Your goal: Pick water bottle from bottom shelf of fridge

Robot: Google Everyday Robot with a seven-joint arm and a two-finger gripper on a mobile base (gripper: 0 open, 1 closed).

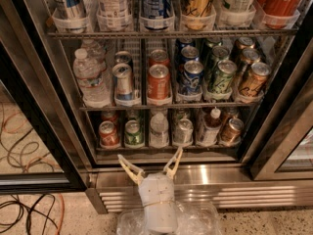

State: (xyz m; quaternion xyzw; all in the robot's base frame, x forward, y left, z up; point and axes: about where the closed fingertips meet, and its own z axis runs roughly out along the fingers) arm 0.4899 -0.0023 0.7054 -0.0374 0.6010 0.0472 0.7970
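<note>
One white gripper (150,154) sits low in the centre of the view, in front of the steel base of the fridge (254,176). Its jaws are released and spread wide, grasping nothing. The pick is not yet made: reaching in, closing on the bottle and lifting it out all remain.

One water bottle (159,129), small and clear with a white cap, stands upright on the bottom shelf (215,150). It is straight beyond the gap between the jaws and apart from them.

The front row of that shelf holds six things:
- Left of the jaws' line: one red can (108,134) and one green can (133,133).
- In line with the jaws: the water bottle.
- To the right: one silver can (183,131), one bottle with a white cap (210,127) and one bronze can (231,130).

That makes four cans and two bottles in front. The things behind them are too dark to count.
</note>
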